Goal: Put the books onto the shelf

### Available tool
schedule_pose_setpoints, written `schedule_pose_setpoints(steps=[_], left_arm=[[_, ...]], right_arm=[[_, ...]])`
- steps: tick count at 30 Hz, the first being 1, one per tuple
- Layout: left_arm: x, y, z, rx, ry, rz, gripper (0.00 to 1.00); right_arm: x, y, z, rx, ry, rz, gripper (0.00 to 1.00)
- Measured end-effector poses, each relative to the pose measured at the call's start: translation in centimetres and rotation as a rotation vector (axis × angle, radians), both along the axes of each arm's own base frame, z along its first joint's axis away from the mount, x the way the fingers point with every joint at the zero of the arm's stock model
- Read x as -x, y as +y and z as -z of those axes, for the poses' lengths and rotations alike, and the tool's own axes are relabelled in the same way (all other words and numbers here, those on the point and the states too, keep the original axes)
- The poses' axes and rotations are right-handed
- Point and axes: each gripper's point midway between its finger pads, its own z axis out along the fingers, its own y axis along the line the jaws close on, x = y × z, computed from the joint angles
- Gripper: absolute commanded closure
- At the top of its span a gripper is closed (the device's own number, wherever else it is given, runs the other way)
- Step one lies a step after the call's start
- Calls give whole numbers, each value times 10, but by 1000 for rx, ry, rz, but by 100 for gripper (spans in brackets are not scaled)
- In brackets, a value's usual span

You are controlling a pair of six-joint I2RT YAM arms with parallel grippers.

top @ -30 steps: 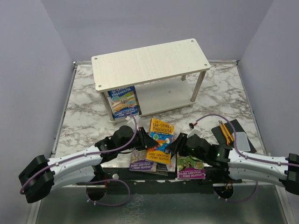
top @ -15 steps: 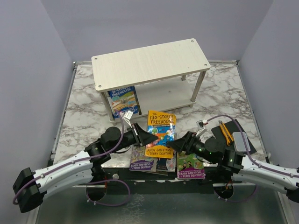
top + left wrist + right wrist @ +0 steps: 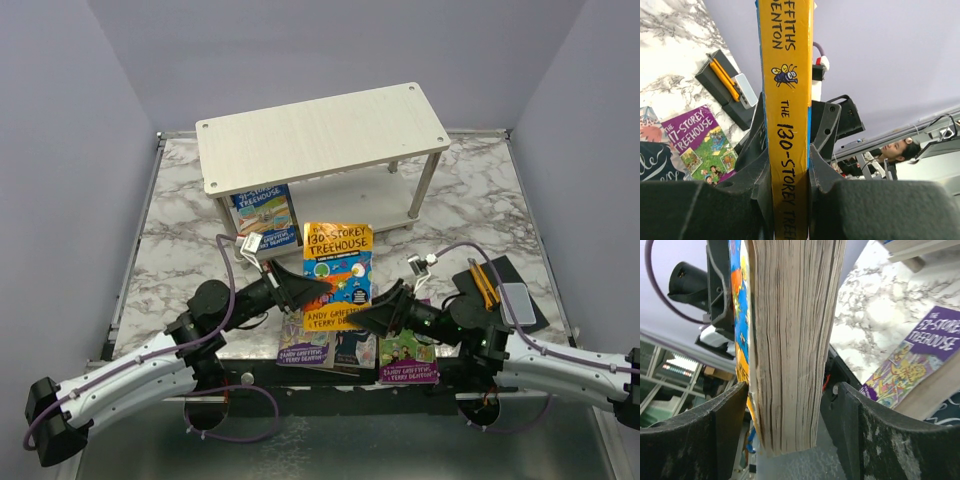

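The left pincer (image 3: 788, 167) is shut tight on the orange book (image 3: 338, 262). Its fingers (image 3: 750, 187) press both covers at the spine, so the book stands on edge and juts straight out ahead of the jaws, front cover tilted toward the overhead camera. The right pincer (image 3: 790, 390) faces it from the book's other side, jaws spread wide. The page edge sits between its fingers (image 3: 862, 432), a dark gap shows on one side, and it grips nothing. The shelf (image 3: 320, 135) stands beyond both pincers, past the book's top edge, and a blue book (image 3: 262, 215) is upright on its lower board at the left pincer's end. On the marble table (image 3: 180, 250), one purple book (image 3: 305, 350) lies flat under the left pincer and a second purple book (image 3: 407, 358) under the right, with a dark book (image 3: 352, 348) between them.
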Motion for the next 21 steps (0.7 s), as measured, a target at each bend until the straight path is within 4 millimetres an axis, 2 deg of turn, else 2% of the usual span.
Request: schedule_pose_setpoints(steps=[8, 16, 19, 21], left_arm=[[0, 7, -18, 65, -35, -24, 100], [-3, 10, -13, 54, -60, -48, 100], [-4, 12, -13, 57, -70, -61, 100], [-5, 13, -14, 62, -78, -70, 100]], right_arm=[[14, 9, -24, -81, -89, -93, 35], [11, 7, -50, -129, -148, -76, 42], [8, 8, -56, -135, -160, -62, 47], [6, 10, -59, -132, -168, -54, 56]])
